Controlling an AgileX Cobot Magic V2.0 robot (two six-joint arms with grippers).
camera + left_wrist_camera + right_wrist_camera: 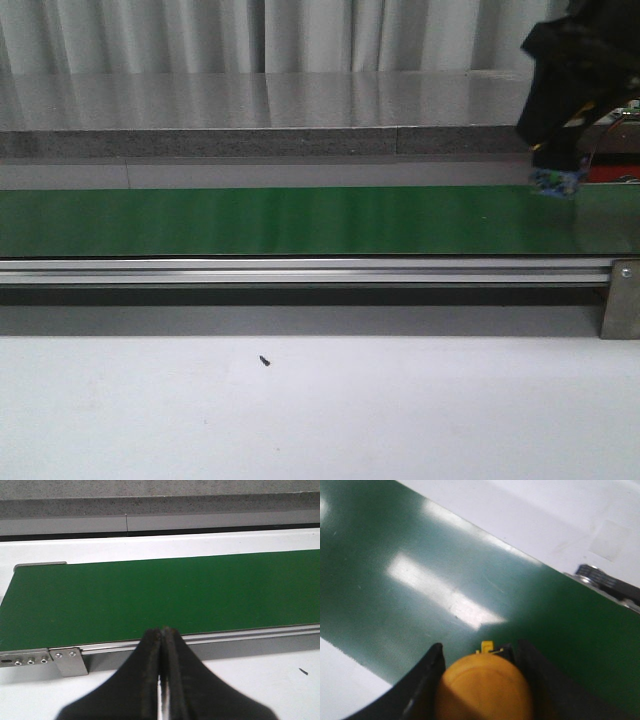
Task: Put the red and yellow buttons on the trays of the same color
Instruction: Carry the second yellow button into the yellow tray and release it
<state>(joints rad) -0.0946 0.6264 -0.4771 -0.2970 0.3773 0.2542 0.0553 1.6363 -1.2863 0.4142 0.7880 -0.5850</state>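
The right gripper (485, 680) clamps a yellow button (484, 686) above the green conveyor belt (280, 220), not yet delivered; the left gripper (162, 645) is closed, empty. No yellow tray shows, and a red shape at the belt's right end may be a tray; I judge the sorting barely begun.

The front camera looked level across the table (320, 420) at the belt (300, 220). The left wrist camera gazed down over the belt's (160, 595) end, farther back. The right wrist camera hovered close above the same belt (420, 570).
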